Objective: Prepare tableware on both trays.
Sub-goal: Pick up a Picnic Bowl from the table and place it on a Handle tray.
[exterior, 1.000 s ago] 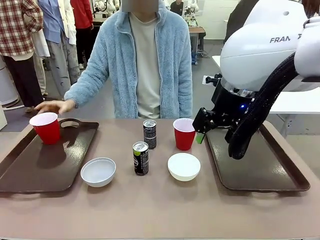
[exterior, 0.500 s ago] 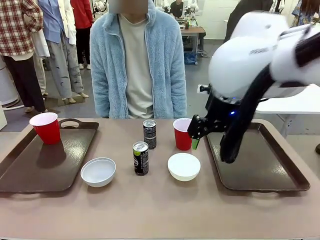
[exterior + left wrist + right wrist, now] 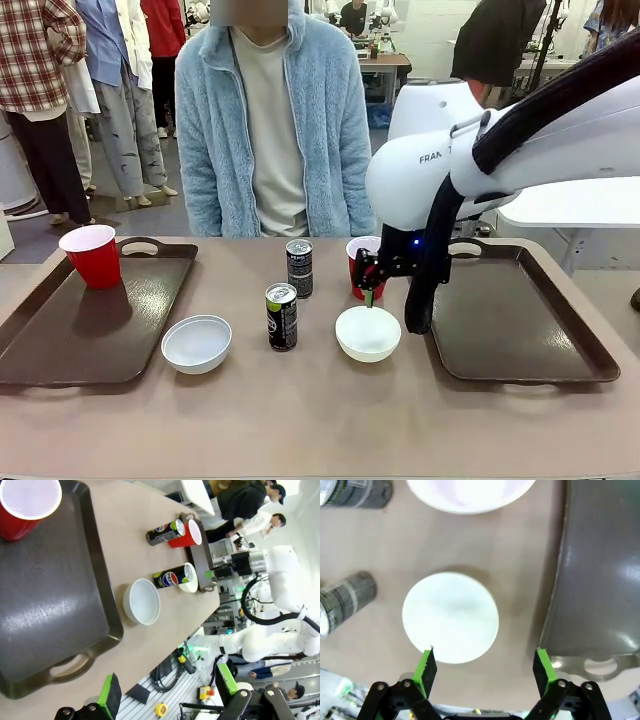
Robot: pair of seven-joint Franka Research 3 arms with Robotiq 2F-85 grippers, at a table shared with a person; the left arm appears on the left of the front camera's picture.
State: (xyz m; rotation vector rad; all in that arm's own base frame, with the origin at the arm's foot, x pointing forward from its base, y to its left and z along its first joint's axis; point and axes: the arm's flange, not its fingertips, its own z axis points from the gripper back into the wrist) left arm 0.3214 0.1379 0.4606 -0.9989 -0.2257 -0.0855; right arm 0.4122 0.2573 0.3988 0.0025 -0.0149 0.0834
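right gripper (image 3: 484,655) wide open, holding nothing, just above right bowl (image 3: 450,617) at bench (image 3: 300,420) middle, beside right tray (image 3: 520,310) | left gripper (image 3: 166,671) open, holding nothing | red cup (image 3: 92,255) on far corner of left tray (image 3: 60,340), by bench's left edge

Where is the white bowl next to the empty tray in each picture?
Front view: the bowl in the middle, between a can and the empty tray.
Left wrist view: right of centre, half hidden behind that can.
Right wrist view: dead centre, that can at the left edge.
Shared landmark: the can.
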